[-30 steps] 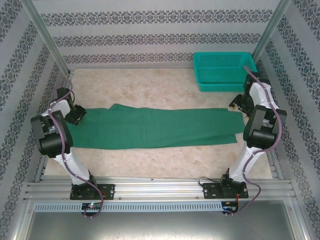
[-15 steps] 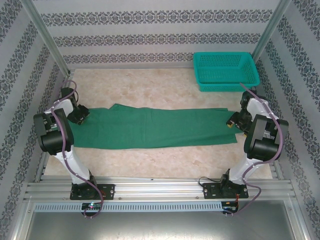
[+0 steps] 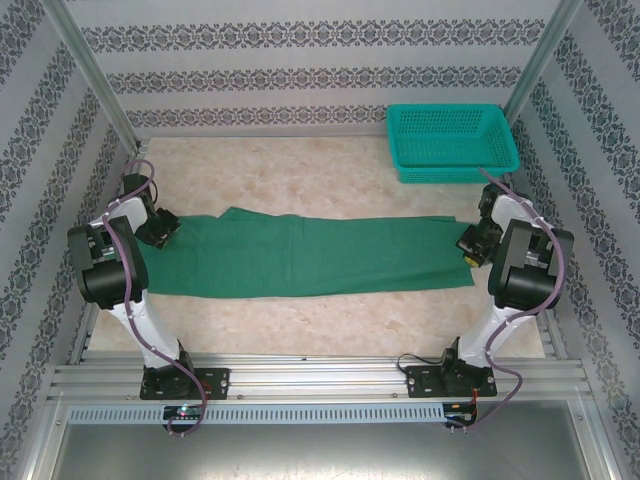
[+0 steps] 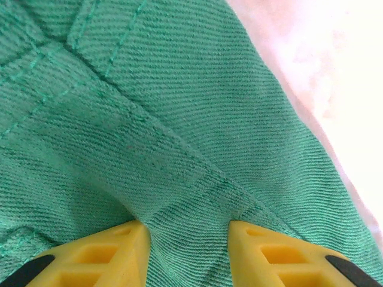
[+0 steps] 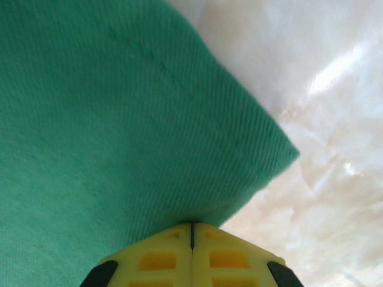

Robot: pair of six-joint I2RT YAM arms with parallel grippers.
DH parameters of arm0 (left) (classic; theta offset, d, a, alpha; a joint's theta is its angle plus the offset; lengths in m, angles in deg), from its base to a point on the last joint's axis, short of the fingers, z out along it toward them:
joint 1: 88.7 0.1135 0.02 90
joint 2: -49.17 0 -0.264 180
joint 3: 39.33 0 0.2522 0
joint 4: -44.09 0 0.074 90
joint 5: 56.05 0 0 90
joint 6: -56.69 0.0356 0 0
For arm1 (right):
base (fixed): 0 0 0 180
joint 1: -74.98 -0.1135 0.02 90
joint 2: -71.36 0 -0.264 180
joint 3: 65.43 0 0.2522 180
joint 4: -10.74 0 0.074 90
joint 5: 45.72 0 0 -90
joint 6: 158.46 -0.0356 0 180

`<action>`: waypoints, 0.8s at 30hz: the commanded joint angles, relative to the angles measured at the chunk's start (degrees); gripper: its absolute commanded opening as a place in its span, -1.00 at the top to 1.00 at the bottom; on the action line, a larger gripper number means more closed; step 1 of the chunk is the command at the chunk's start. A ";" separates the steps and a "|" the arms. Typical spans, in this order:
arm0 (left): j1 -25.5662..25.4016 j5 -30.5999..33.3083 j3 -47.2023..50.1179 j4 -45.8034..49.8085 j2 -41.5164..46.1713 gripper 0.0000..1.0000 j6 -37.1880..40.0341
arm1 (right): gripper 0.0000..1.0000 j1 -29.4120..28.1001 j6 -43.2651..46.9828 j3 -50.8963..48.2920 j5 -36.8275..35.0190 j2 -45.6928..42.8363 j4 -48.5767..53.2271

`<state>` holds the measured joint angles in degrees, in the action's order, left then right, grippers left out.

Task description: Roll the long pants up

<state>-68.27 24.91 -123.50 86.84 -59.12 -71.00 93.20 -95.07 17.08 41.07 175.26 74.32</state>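
The long pants (image 3: 300,255) lie flat and stretched left to right across the table, dark green. My left gripper (image 3: 160,228) is at their left end. In the left wrist view its yellow fingers (image 4: 102,254) stand partly apart with a raised fold of the pants (image 4: 179,119) pinched between them (image 4: 190,236). My right gripper (image 3: 468,245) is at the right end. In the right wrist view its jaws (image 5: 191,226) are pressed together on the hem edge of the pants (image 5: 90,119), close to the cloth's corner.
A teal mesh basket (image 3: 452,140) stands at the back right corner. Bare beige tabletop (image 3: 300,170) lies behind and in front of the pants. Metal frame posts (image 3: 85,70) and patterned walls close in the sides.
The right gripper came down from near the basket onto the pants' right end and went from open to shut. The left arm shifted slightly and then held still.
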 commanded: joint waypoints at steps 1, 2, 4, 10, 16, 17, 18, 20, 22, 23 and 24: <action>-0.91 -1.03 -1.29 -0.78 -0.52 0.22 0.60 | 1.00 -0.49 -0.28 2.13 -1.28 -3.59 1.46; -0.92 -0.99 -1.28 -0.78 -0.49 0.22 0.60 | 1.00 -0.56 -0.28 1.95 -1.30 -5.14 1.99; -0.92 -1.24 -1.10 -0.82 -0.58 0.22 0.60 | 1.00 -0.48 -0.10 1.28 -1.20 -7.94 2.86; -1.35 -1.87 -0.51 -1.22 -0.60 0.22 0.51 | -0.16 -0.36 0.58 -2.83 1.64 -13.04 5.21; -1.44 -2.08 -0.78 -1.50 -0.64 0.22 0.52 | -0.95 -0.73 1.19 -8.44 4.52 -12.56 3.24; -1.45 -2.11 -0.80 -1.53 -0.80 0.22 0.51 | -0.95 -0.72 1.01 -8.80 4.89 -11.81 2.50; -1.44 -2.22 -0.86 -1.57 -0.96 0.22 0.58 | -0.95 -0.73 0.85 -8.85 5.28 -10.98 2.03; -1.44 -2.35 -0.95 -1.62 -1.42 0.22 0.69 | -0.95 -0.80 0.19 -8.19 5.51 -8.39 1.00; -1.44 -2.48 -0.97 -1.77 -1.70 0.22 0.78 | -0.95 -0.90 -0.32 -7.13 4.98 -5.92 0.20; -1.44 -2.49 -1.04 -1.75 -1.89 0.23 0.78 | -0.95 -0.86 -0.66 -6.33 4.78 -4.46 0.14; -1.44 -2.39 -1.13 -1.66 -2.07 0.22 0.88 | -0.94 -0.88 -0.79 -5.73 5.03 -3.21 0.22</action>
<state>-68.51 24.04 -123.53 86.36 -59.47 -70.98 93.09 -94.46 9.30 45.44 169.22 75.28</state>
